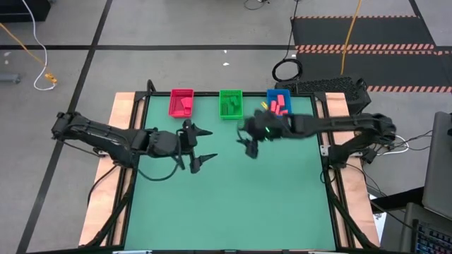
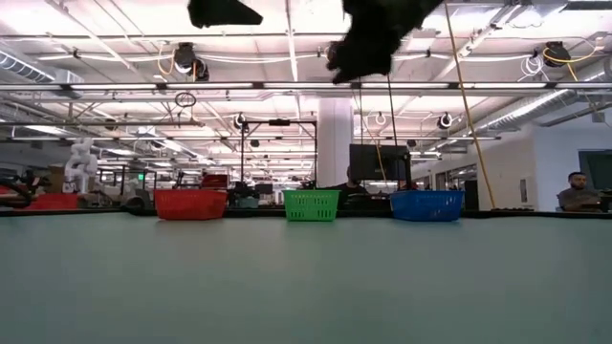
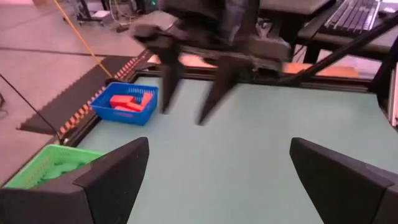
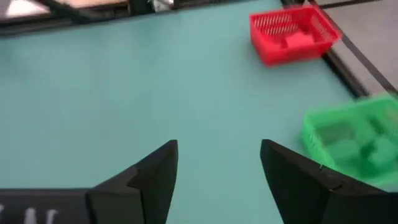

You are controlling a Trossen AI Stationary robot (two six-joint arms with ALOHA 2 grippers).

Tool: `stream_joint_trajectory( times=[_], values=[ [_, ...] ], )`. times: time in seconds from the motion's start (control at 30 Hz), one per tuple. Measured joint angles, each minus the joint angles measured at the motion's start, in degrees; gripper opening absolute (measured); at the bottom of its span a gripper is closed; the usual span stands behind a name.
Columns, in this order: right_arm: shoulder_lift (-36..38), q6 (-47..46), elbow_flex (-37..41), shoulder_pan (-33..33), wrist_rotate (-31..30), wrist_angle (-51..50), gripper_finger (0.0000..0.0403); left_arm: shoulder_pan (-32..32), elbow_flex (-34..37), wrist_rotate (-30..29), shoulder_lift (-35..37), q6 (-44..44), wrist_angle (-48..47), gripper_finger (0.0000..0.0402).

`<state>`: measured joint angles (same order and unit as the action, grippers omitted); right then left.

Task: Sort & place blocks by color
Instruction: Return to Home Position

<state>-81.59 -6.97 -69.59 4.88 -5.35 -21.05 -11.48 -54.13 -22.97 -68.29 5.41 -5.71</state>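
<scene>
The right gripper [image 1: 246,140] hangs above the green mat [image 1: 226,204] with its two fingers spread apart and nothing between them. The same shows in its wrist view [image 4: 219,144]. Just beyond it, toward the table's far edge, stands the green bin [image 1: 230,104] with green blocks [image 1: 229,107] lying inside. The blue bin [image 1: 278,103] stands at the far edge beside this arm's wrist and holds red blocks [image 1: 281,106]. The red bin [image 1: 182,103] stands farther off on the gripper's other side, past the green bin, with pink-red blocks [image 1: 186,105] in it.

The left gripper [image 1: 210,145] hovers close to the right one and points toward it, its fingers likewise wide apart and holding nothing. For it the red bin is the nearest, just on its far-edge side. The green bin is a little ahead of it and the blue bin lies beyond the right gripper.

All the blocks that show lie inside the three bins, apart from both grippers.

In the low view the bins stand in a row along the far edge, and a person [image 2: 577,191] sits in the room behind.
</scene>
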Motion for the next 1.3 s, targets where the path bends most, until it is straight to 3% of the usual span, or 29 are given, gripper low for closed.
stream_joint_trajectory(
  times=[0.17,0.43,0.63,0.83,1.0,1.3],
  values=[
    [8.0,-4.3,15.7,-6.0,-6.5,11.0,0.0213,3.2,0.1,2.1,-3.6,0.7,0.6,0.0392],
    [25.0,-5.0,37.4,-6.9,-6.3,23.9,0.0212,7.7,1.5,3.0,-4.5,1.4,-0.6,0.0374],
    [40.1,-4.5,48.9,-6.9,-2.7,34.2,0.0212,7.9,9.3,5.7,2.0,0.7,3.4,0.0282],
    [50.9,-4.4,57.6,-6.9,-0.3,40.2,0.0194,8.2,22.7,13.9,10.6,0.4,18.9,0.0181],
    [56.2,-4.5,61.8,-6.9,-0.1,40.5,0.0138,9.7,32.9,17.0,20.1,0.8,24.3,0.0108],
    [62.0,-1.4,66.1,-6.9,1.5,40.5,0.0007,10.4,46.9,17.3,39.2,2.7,24.0,0.0006]
  ],
)
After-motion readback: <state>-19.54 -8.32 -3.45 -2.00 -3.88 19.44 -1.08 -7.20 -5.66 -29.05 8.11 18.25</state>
